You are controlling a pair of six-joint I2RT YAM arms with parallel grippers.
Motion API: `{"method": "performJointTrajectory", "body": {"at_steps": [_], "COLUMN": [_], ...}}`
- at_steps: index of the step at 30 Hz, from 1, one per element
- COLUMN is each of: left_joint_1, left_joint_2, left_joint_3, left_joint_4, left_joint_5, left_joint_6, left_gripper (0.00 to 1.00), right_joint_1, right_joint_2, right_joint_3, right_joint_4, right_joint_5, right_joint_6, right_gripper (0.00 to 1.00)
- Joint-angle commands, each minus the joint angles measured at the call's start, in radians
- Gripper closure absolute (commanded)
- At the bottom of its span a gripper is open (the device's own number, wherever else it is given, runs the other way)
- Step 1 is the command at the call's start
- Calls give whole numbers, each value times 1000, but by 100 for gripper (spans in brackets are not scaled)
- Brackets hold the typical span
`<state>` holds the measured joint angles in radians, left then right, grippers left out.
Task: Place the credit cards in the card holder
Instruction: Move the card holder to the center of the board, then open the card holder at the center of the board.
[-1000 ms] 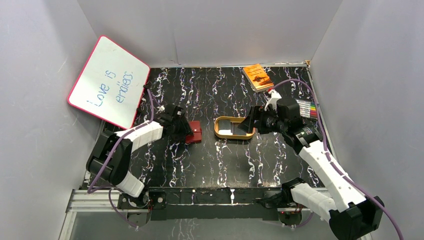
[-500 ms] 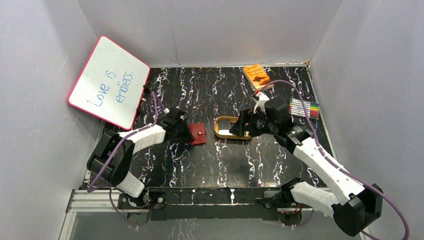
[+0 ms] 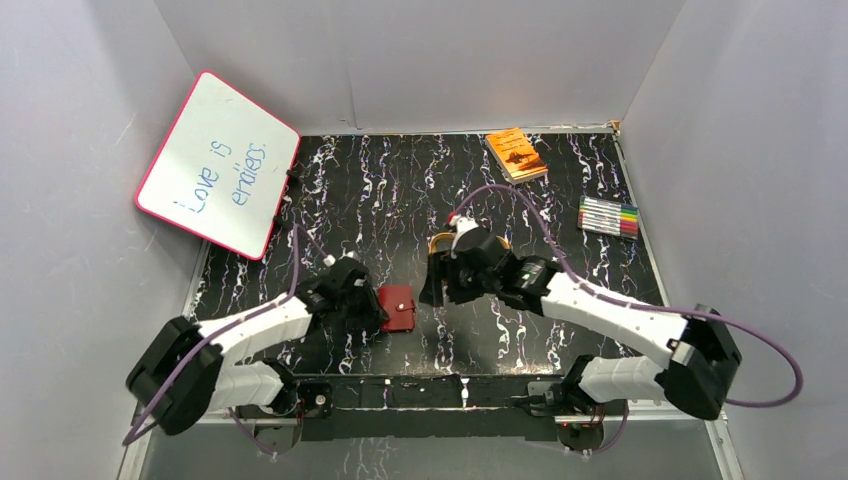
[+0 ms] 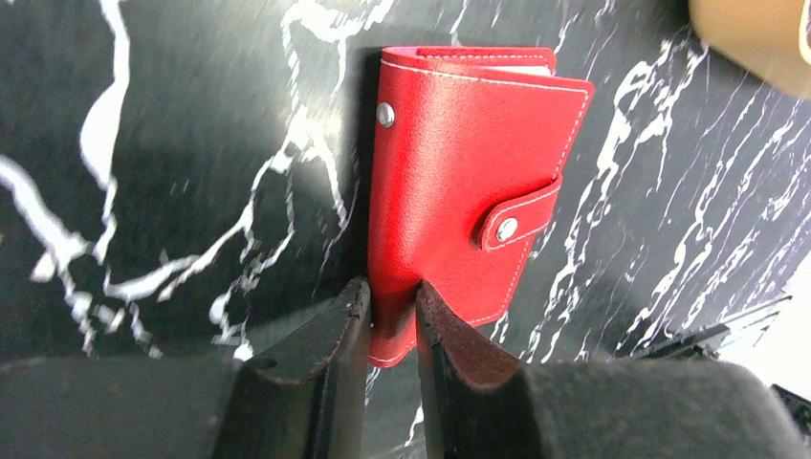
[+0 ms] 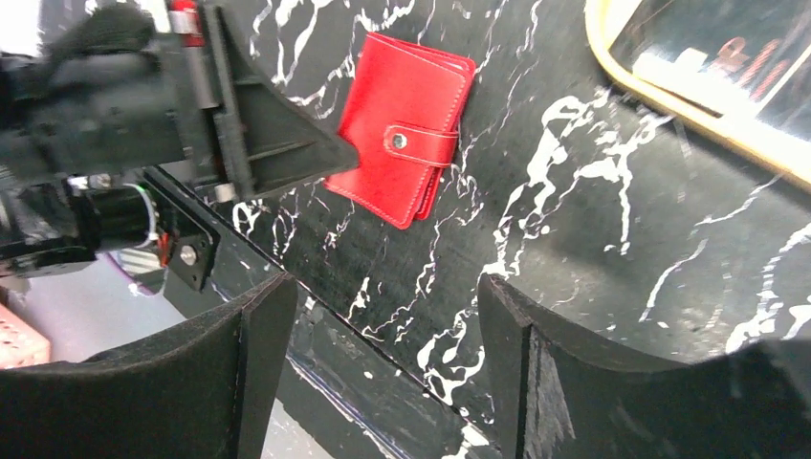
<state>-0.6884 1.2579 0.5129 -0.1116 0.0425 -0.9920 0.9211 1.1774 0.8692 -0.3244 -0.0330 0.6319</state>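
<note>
Red card holder (image 4: 449,191) — snapped shut, flat on table (image 4: 143,143), nr front edge.

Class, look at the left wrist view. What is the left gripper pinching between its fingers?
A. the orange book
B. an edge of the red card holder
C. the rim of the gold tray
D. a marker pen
B: the left gripper has both fingers closed on the near edge of the red card holder, which lies on the table with its tab snapped shut.

White shells (image 3: 610,308) are covering both arms (image 3: 262,320) between black joints (image 3: 350,292); purple cables (image 3: 505,188) are trailing behind each pincer (image 4: 392,298) (fingers (image 4: 335,339) black, wedge-shaped).
</note>
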Motion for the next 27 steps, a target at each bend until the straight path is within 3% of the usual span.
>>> {"method": "performJointTrajectory", "body": {"at_steps": [1,4,7,11,19,27], "left_joint_1": [-37,-42,-43,-45,-43,-41], "left_joint_2": [-153,-257,-351,-413,-413,-437], "left_joint_3": [-77,-105,-110,-94,-99,-143], "left_joint_4": [-105,-126,-161,-220,-165,3], "left_joint_5": [-16,-14,-28,-70,-120,-130], "left_joint_6": [-101,-121,-121,-114,-137,-223], "left_gripper": [95,85,61,50,55,74], "right_joint_1": [110,157,179,210,249,260], "right_joint_2": [93,155,203,283,442,545], "right_joint_3": [57,83,112,184,307,367], "right_joint_4": [22,1,-18,-50,-93,-95], "right_joint_5": [147,194,219,256,315,312], "right_joint_6": [82,96,104,101,113,120], "right_gripper": [25,28,32,40,47,49]}}
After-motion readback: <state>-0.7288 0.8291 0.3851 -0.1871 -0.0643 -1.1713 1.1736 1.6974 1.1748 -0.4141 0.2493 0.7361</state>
